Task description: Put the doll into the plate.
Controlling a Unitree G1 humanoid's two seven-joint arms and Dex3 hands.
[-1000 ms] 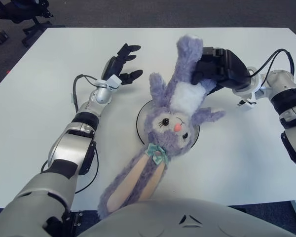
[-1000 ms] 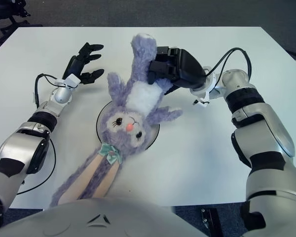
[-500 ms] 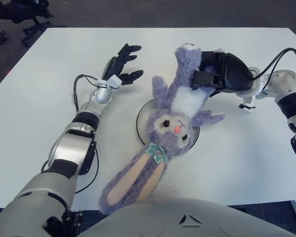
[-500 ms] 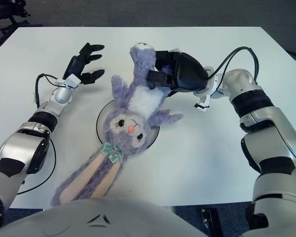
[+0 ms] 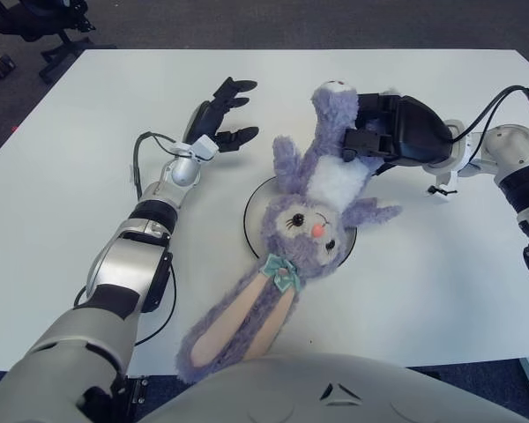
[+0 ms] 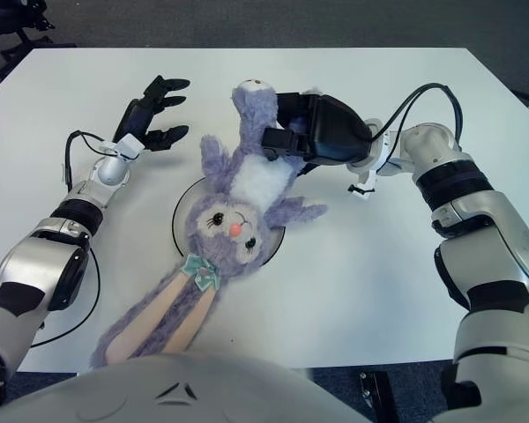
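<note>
A purple plush bunny doll (image 5: 310,220) hangs upside down, its head over a white dark-rimmed plate (image 5: 251,211) at the table's middle. Its long ears (image 5: 234,326) trail toward the front edge. My right hand (image 5: 383,132) is shut on the doll's legs, just behind and right of the plate. The plate is mostly hidden under the doll's head. My left hand (image 5: 220,115) shows left of the doll, above the table, fingers spread and holding nothing.
The white table (image 5: 88,176) stretches wide on both sides. A black cable (image 5: 141,154) loops along my left forearm, another by my right wrist (image 5: 489,106). Dark floor and an office chair base (image 5: 44,26) lie beyond the far left corner.
My right hand has barely shifted, and the doll's head is still over the plate. The left hand has barely moved.
</note>
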